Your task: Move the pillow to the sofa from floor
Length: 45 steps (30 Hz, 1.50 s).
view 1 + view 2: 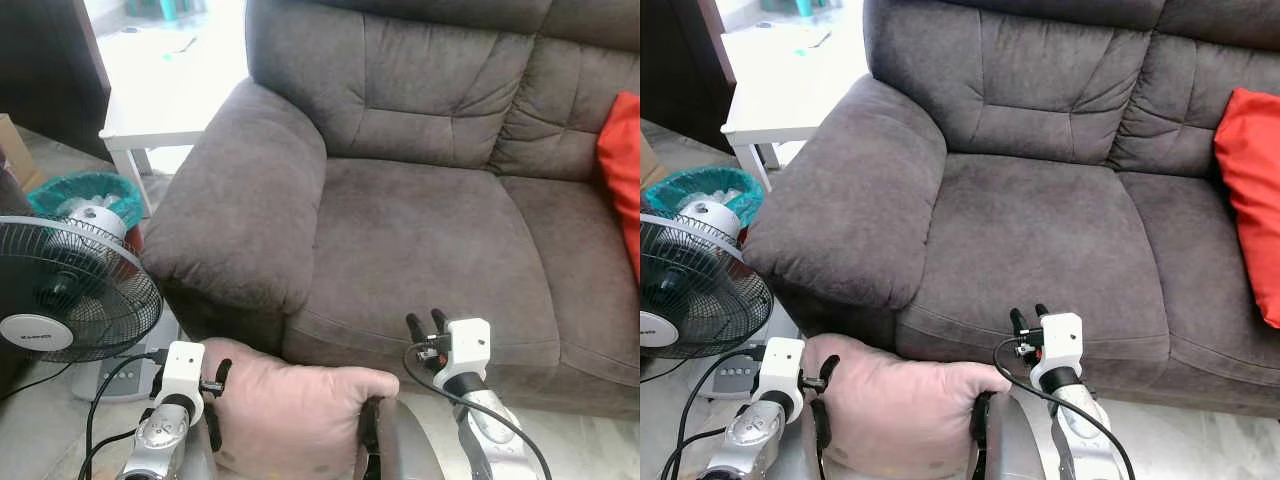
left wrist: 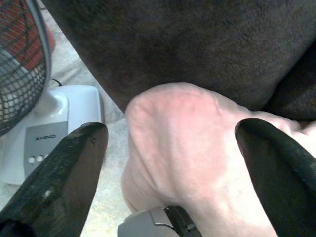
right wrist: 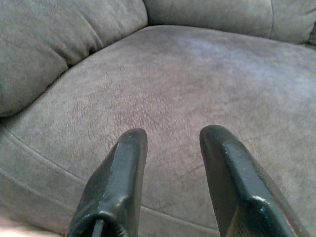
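A pale pink pillow (image 1: 290, 410) sits low in front of the dark brown sofa (image 1: 420, 230), below the armrest and the seat's front edge. My left gripper (image 1: 218, 403) is open at the pillow's left end, fingers wide on either side of a corner. In the left wrist view one finger (image 2: 276, 168) lies against the pillow (image 2: 182, 148) and the other finger (image 2: 74, 173) stands a little clear of it. My right gripper (image 1: 425, 320) hovers over the front edge of the seat cushion (image 3: 187, 89), fingers slightly apart and empty.
A standing fan (image 1: 60, 290) with a white base (image 1: 110, 380) and a trailing cable is close on the left. Behind it are a teal bin (image 1: 85, 190) and a white side table (image 1: 165, 110). A red cushion (image 1: 625, 170) lies on the sofa's right side.
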Tool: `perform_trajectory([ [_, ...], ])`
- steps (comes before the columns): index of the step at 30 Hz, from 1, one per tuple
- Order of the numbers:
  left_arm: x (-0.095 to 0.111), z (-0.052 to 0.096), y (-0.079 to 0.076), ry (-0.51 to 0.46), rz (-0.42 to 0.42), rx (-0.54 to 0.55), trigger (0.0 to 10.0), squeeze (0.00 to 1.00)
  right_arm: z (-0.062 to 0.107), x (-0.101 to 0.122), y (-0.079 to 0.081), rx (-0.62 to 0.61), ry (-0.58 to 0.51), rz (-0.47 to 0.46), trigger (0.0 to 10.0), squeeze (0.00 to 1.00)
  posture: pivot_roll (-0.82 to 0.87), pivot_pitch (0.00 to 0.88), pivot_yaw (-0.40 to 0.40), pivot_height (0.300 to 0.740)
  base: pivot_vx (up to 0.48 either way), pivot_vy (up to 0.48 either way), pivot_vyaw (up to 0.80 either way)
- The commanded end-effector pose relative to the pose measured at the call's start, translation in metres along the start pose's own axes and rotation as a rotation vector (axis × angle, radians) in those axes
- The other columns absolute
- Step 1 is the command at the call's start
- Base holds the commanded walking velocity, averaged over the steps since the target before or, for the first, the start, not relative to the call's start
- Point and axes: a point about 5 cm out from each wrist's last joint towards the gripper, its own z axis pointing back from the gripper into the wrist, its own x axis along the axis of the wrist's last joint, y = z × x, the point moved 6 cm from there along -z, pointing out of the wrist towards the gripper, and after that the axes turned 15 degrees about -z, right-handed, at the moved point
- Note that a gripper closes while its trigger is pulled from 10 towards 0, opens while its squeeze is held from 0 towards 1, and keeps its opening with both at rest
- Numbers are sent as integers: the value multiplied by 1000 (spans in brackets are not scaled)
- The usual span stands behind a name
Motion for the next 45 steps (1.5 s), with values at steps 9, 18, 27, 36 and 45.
perform_trajectory([
  [9,17,-7,4,-42,24,49,10000,0,2,19,-10,13,-18,35,10000,0,35,92,-198,514,0,0,0],
  [18,25,-5,12,-95,45,109,10000,0,3,23,-10,15,-15,7,10000,0,33,114,-224,514,0,0,0],
  [27,29,-6,9,-105,73,110,10000,0,15,21,-17,23,17,34,10000,0,1,134,-265,514,0,0,0],
  [36,22,-6,21,-58,93,157,10000,0,27,31,-28,36,44,76,10000,0,-33,171,-325,514,0,0,0],
  [45,4,-2,43,34,151,294,10000,0,32,34,-36,40,66,95,10000,0,-51,199,-355,514,0,0,0],
])
